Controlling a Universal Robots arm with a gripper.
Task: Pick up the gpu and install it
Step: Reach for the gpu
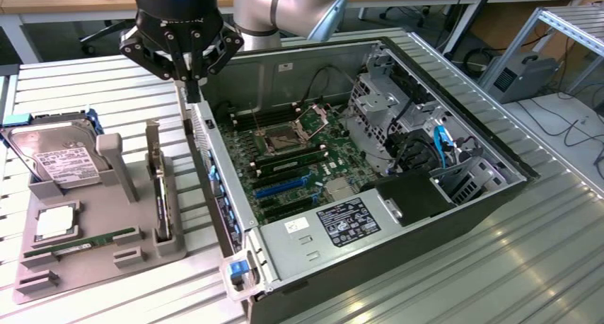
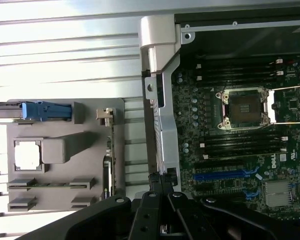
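Observation:
The gpu (image 1: 160, 193) stands on its edge in a slot of the grey holder tray (image 1: 95, 267) at the exterior view's left, beside the open computer case. In the wrist view the gpu (image 2: 108, 155) appears edge-on, its silver bracket at one end. My gripper (image 1: 194, 92) hangs shut and empty over the case's near side wall (image 1: 212, 175), a little beyond the card's far end and apart from it. The wrist view has the shut gripper (image 2: 161, 181) above that wall's metal edge. The motherboard's blue slots (image 1: 283, 188) lie bare inside the case.
On the tray are a hard drive (image 1: 56, 158), a processor chip (image 1: 55, 221) and a RAM stick (image 1: 80, 243). Inside the case, the processor socket (image 1: 283, 134) stands open, and a drive cage (image 1: 382, 108) and silver power supply (image 1: 420, 197) fill its right and lower parts in the exterior view.

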